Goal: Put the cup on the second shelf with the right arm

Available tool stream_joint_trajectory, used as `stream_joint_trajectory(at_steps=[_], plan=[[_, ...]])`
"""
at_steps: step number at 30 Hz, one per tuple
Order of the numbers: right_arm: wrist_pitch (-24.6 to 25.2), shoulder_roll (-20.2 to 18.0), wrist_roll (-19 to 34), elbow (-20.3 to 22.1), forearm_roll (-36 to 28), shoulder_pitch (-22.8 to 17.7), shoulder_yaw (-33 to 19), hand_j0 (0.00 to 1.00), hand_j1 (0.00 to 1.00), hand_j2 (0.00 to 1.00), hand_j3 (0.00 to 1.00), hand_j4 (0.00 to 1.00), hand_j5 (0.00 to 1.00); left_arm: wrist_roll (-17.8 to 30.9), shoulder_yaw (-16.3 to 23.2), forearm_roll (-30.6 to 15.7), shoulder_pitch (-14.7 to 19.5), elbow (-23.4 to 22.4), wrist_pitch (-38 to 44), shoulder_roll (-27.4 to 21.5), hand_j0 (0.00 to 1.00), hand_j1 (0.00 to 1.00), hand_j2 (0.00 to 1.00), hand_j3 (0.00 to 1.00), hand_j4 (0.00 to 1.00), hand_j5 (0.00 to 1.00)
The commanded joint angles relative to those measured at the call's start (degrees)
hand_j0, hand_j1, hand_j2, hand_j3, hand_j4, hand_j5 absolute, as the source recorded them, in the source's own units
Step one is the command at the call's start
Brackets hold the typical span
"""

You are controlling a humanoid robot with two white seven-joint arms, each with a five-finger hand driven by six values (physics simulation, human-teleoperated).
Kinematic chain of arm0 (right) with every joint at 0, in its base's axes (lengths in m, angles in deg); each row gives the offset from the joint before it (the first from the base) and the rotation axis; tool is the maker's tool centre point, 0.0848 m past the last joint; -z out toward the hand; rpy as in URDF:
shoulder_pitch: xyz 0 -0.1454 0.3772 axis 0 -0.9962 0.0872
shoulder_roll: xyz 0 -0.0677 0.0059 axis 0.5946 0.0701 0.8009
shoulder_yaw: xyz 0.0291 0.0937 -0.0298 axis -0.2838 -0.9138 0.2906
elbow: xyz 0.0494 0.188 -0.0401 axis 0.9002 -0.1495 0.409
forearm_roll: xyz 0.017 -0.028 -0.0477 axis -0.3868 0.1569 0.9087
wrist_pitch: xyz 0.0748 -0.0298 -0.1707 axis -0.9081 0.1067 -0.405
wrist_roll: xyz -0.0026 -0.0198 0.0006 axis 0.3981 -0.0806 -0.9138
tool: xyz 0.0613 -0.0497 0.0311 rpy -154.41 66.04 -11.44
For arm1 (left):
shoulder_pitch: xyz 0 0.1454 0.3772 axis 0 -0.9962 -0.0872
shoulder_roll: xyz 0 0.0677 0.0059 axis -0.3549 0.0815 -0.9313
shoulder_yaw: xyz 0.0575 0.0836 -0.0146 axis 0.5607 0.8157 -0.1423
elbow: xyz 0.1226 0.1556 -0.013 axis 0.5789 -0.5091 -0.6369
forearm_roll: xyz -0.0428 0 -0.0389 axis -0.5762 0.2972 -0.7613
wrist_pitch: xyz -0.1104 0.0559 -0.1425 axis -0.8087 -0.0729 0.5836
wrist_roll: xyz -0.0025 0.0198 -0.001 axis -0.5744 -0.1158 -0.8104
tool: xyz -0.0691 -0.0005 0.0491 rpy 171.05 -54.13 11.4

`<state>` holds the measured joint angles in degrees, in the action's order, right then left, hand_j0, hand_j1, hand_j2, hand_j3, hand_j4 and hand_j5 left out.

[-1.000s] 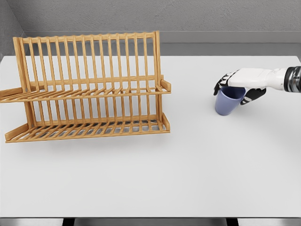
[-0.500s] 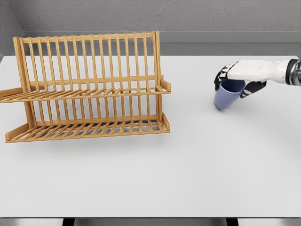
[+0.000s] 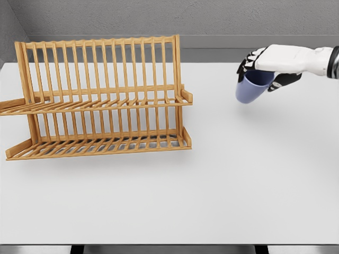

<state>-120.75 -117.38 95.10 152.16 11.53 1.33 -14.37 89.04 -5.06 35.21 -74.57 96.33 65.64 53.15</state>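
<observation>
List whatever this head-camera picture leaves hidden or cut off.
- Blue plastic cup: its rim and far side are covered by the white right hand, head view.
- Right hand: the arm runs off the right edge; the palm is hidden by the hand's own back.
- Wooden two-tier dish rack: the upper shelf's left end is cut by the left edge.
- Left arm: out of view.

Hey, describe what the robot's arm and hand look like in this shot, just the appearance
Only the right arm shows. Its forearm is a smooth white shell, with a dark grey ribbed ring at the picture's right edge. The right hand has a white back and black fingers with pale segments at the knuckles. No cables or markings are visible.
</observation>
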Motion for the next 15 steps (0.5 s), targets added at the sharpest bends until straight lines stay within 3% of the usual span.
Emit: stream_joint_trajectory(at_steps=[1,15], plan=[[0.19,-0.03,-0.03,1.42,-0.41,0.00,-1.48,0.59,0.59,0.59,0.59,0.59,0.59,-0.03,0.00,-0.02,0.00,-0.01,0.00,-0.01,1.00,1.00,1.00,1.00,1.00,1.00],[0.19,0.93,-0.03,14.60,-0.32,1.76,-2.27,0.59,0.59,0.59,0.59,0.59,0.59,-0.03,0.00,-0.02,0.00,-0.01,0.00,-0.01,1.00,1.00,1.00,1.00,1.00,1.00]])
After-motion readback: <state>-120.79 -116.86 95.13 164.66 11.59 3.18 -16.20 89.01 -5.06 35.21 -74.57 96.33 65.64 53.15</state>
